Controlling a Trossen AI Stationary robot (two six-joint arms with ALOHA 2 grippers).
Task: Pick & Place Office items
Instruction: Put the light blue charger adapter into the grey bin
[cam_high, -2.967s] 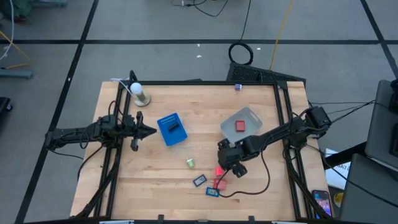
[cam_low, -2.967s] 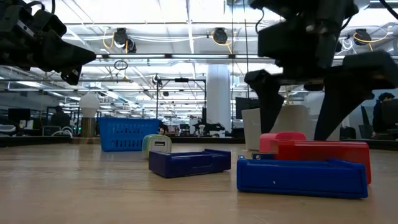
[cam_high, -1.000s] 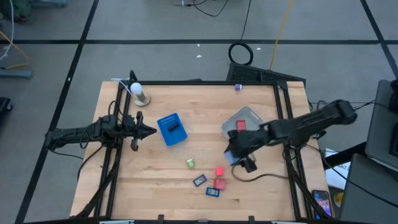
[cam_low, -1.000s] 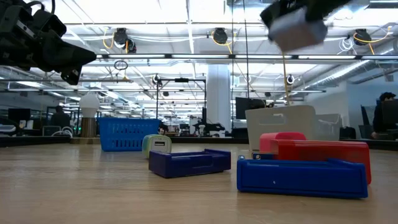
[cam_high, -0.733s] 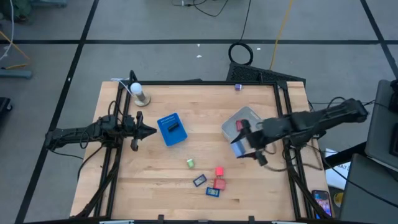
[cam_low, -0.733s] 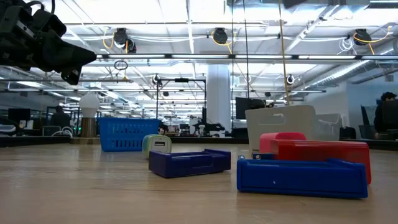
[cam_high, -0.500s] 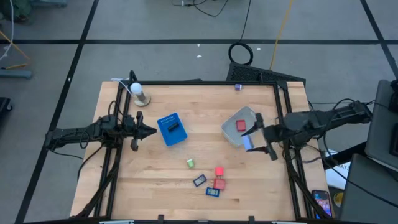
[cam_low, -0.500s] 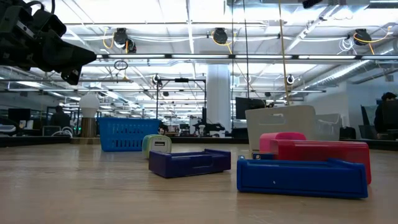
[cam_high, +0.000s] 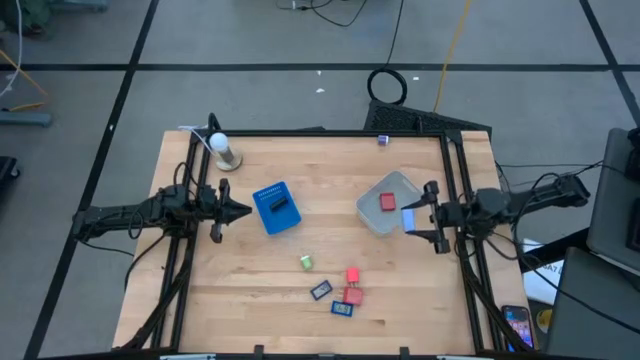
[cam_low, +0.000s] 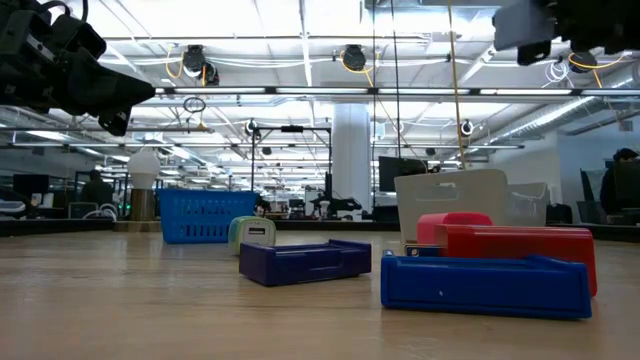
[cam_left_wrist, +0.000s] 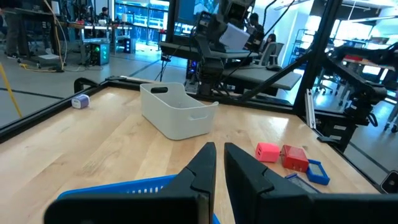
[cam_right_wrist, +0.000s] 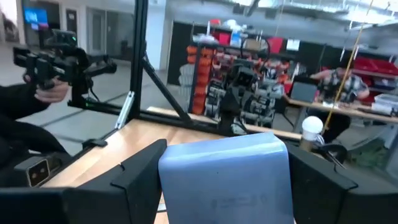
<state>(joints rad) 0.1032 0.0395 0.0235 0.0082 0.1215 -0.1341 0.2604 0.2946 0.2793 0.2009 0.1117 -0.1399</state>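
Right gripper (cam_high: 412, 218) is clamping a light-blue block (cam_high: 409, 219) between its fingers, carrying it in the air at the edge of the clear tub (cam_high: 373, 211), on the side toward the table's right rail. From the right wrist view the block (cam_right_wrist: 224, 172) is sitting square between the two dark fingers, filling the gap.

Inside the tub a red block (cam_high: 386, 202) is already lying, so I'm guessing this one is heading in beside it. To do that well, the gripper should be coming fully over the tub's opening before letting go, low enough that the block is not bouncing out, and clear of the wall.

Further out on the wooden table (cam_high: 240, 290), the remaining pieces are waiting: a green bit (cam_high: 306, 262), two red blocks (cam_high: 352, 275) close together, and two dark flat rectangles (cam_high: 321, 290) just beside them. A blue tray (cam_high: 277, 209) is sitting nearer the left arm.

Left gripper (cam_high: 240, 210) is resting pinched shut and empty, just beside the tray, well apart from the work.
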